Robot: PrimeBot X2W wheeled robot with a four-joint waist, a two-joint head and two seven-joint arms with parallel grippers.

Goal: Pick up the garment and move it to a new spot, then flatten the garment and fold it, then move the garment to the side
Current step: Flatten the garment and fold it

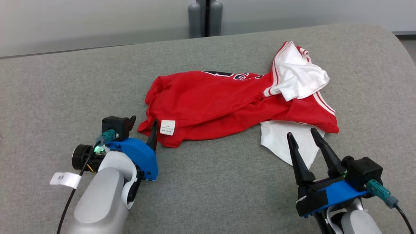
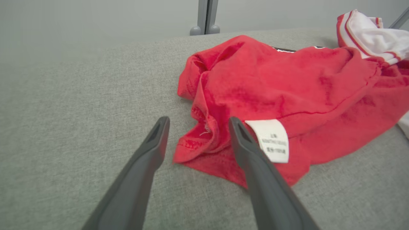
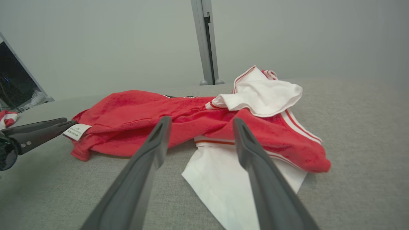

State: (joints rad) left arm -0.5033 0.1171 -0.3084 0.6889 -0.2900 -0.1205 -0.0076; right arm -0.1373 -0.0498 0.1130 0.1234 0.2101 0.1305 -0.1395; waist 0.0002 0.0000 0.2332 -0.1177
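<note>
Garment of crumpled red cloth with white, red-striped sleeves (image 1: pixel 221 97) lies bunched on the grey fabric-covered bench (image 1: pixel 58 97), from its middle towards the right edge. The left gripper (image 2: pixel 199 121) has its jaws released, straddling the garment's near-left hem corner, one finger just beside a small white sewn-in label (image 1: pixel 167 127). The right gripper (image 1: pixel 301 132), jaws also spread and grasping nothing, hovers over the white sleeve nearest the front edge.
</note>
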